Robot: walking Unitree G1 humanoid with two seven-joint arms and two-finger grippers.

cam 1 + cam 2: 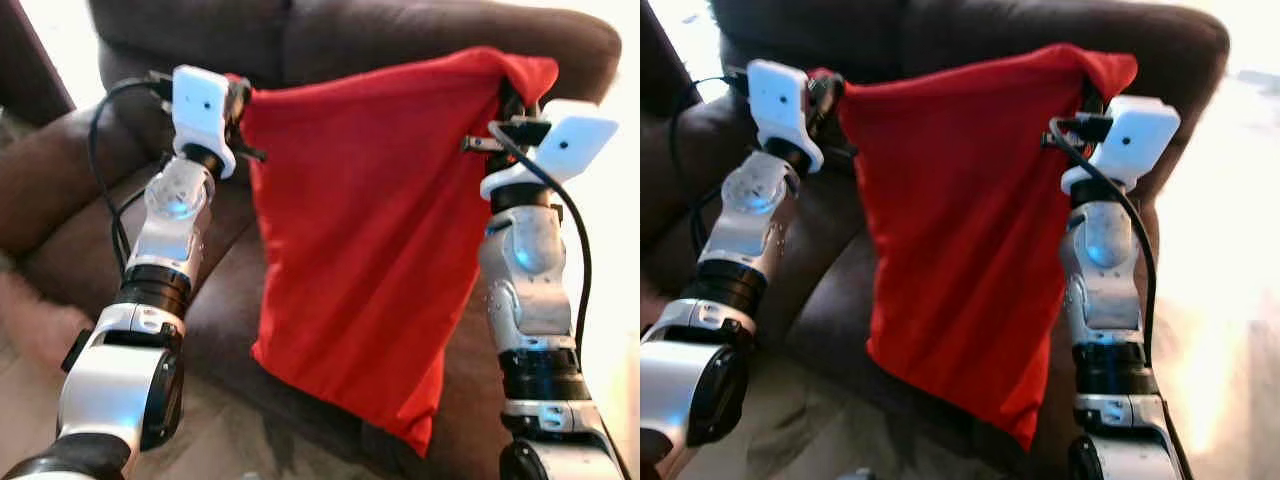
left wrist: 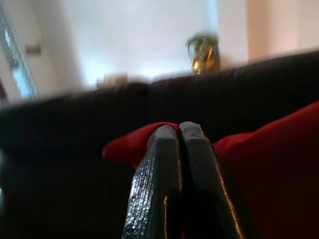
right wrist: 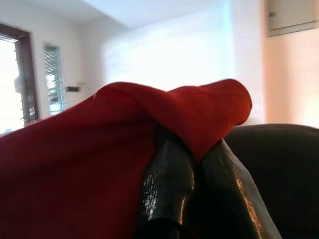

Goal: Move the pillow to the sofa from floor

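**Operator:** Left eye view status: where is the pillow (image 1: 365, 230)?

**Technician:** It hangs limp in the air in front of the sofa (image 1: 420, 40), its lower corner above the near edge of the seat. The left gripper (image 2: 178, 130) is pressed together on the pillow's upper left corner; the right gripper (image 3: 192, 149) pinches the upper right corner.

**Operator:** Which step is in hand?

**Technician:** By my judgement, carrying: the pillow is off the floor but not yet resting on the sofa.

**Operator:** What does the next move call for?

**Technician:** Probably moving both arms farther over the seat, lowering evenly, then spreading both grippers.

**Operator:** Any readable markings?

**Technician:** None; no brand, label or writing can be read.
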